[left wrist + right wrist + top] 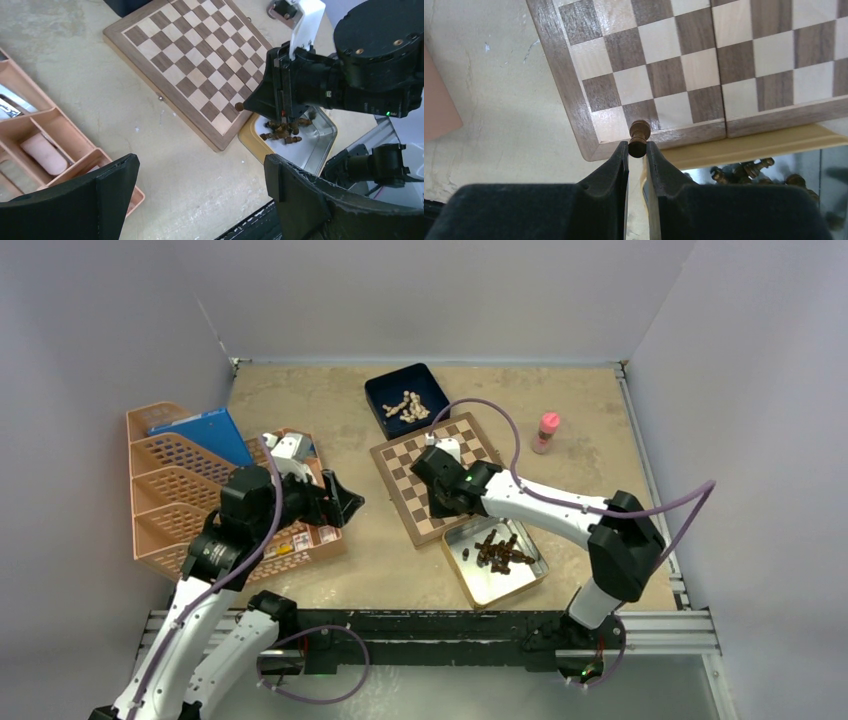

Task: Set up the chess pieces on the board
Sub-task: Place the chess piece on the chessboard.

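**Right claw holds a dark pawn over the board's corner; left claw open and idle**

In the right wrist view, the right gripper (637, 150) is clenched on a single dark brown pawn (639, 136). Its two black fingers pinch the head, and the base points away from the camera. The pawn sits over the plain border at the lower-left corner of the board (684, 65), close to the corner square. Whether it touches the wood cannot be told.

The left wrist view shows the same gripper (248, 106) from the side, right of centre. The pawn (239, 106) pokes out at its tip, over the lower right edge of the board (190, 55).

From above, the board (470, 440) lies tilted at the middle of the frame with no pieces visible on its squares. The right arm reaches across its lower half.

The rest of the chess pieces (500, 550) lie heaped in the silver tin (465, 575), which touches the board's lower edge. They also appear in the left wrist view (282, 131) and at the lower right of the right wrist view (749, 172).

A dark blue box (385, 390) with pale cream chessmen (408, 407) sits just beyond the board's upper corner.

The left gripper (200, 192) is spread wide with nothing between its fingers (112, 197). From above it (345, 505) sits left of centre, beside an orange organizer tray (160, 500). A pink-capped bottle (546, 432) stands apart at the upper right.
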You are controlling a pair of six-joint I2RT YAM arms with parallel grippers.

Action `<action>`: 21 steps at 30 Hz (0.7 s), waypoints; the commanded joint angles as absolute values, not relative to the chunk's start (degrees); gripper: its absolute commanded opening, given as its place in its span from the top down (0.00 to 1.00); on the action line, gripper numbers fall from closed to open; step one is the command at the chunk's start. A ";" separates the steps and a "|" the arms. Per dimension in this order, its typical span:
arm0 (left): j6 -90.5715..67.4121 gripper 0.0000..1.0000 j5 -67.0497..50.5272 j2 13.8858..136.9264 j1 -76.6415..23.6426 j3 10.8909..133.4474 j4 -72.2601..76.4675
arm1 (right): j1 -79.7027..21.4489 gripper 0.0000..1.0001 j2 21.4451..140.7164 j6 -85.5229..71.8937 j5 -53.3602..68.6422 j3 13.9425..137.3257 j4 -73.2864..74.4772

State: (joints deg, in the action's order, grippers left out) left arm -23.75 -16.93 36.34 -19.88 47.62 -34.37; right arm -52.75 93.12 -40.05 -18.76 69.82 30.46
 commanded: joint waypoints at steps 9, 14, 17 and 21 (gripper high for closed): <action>-26.10 0.04 -9.23 31.13 -19.42 48.30 -34.38 | -55.66 0.89 99.46 -37.14 -17.39 76.05 30.60; -26.10 0.04 -9.33 31.37 -19.42 48.47 -34.52 | -57.24 0.89 100.69 -37.52 -17.47 76.51 31.42; -26.10 0.04 -9.32 31.13 -19.42 48.35 -34.54 | -57.44 0.89 101.00 -37.70 -17.73 76.38 31.47; -26.27 0.04 -9.16 30.73 -19.42 48.27 -34.63 | -57.69 0.89 101.74 -37.94 -18.23 76.67 31.81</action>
